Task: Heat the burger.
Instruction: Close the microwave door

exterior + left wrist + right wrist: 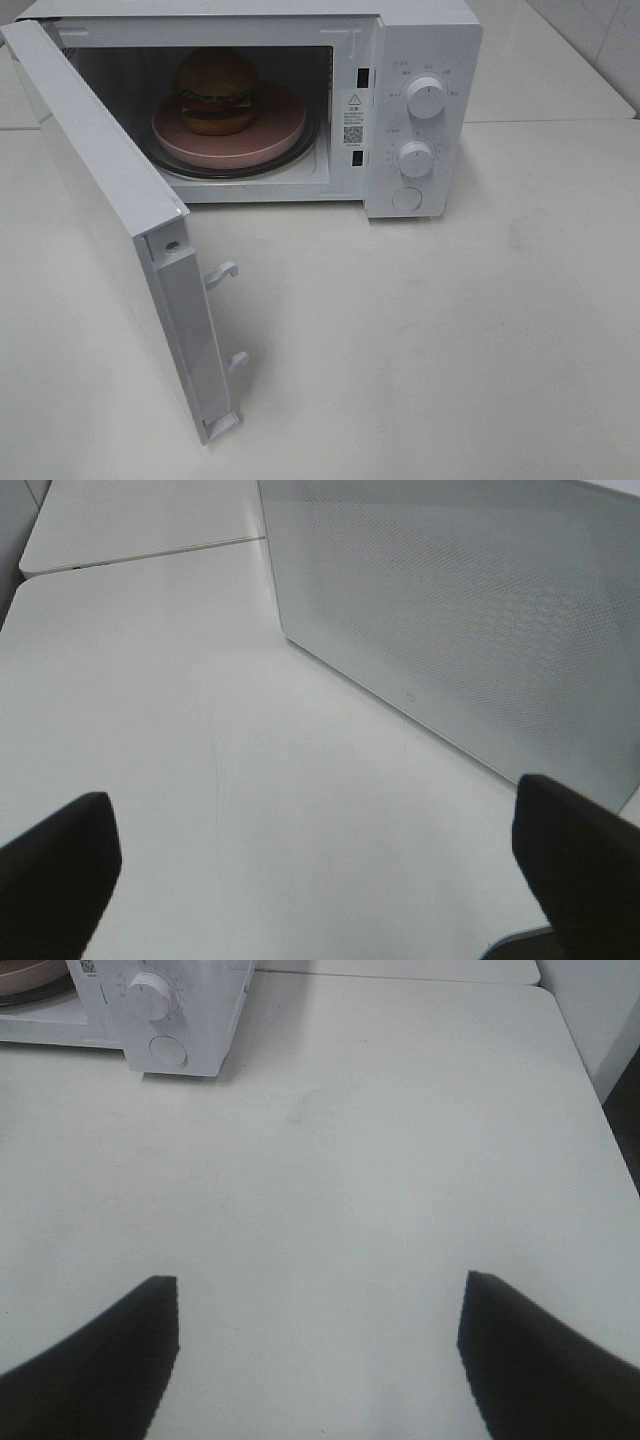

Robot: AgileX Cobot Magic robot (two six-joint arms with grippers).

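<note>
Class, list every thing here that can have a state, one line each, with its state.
microwave door, open wide.
burger, inside the microwave, on the pink plate.
pink plate, inside the microwave, under the burger.
left gripper, open, empty.
right gripper, open, empty.

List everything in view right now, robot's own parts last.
microwave: one, white, back of table
door: one, white, swung open on the left
burger: one, golden-brown bun, on the plate inside the microwave
plate: one, pink, on the turntable
turntable: one, black, microwave floor
knobs: two, white, control panel, stacked
button: one, white, below the knobs
table: one, white
left gripper: one, black, open, empty, beside the door
right gripper: one, black, open, empty, over table
</note>
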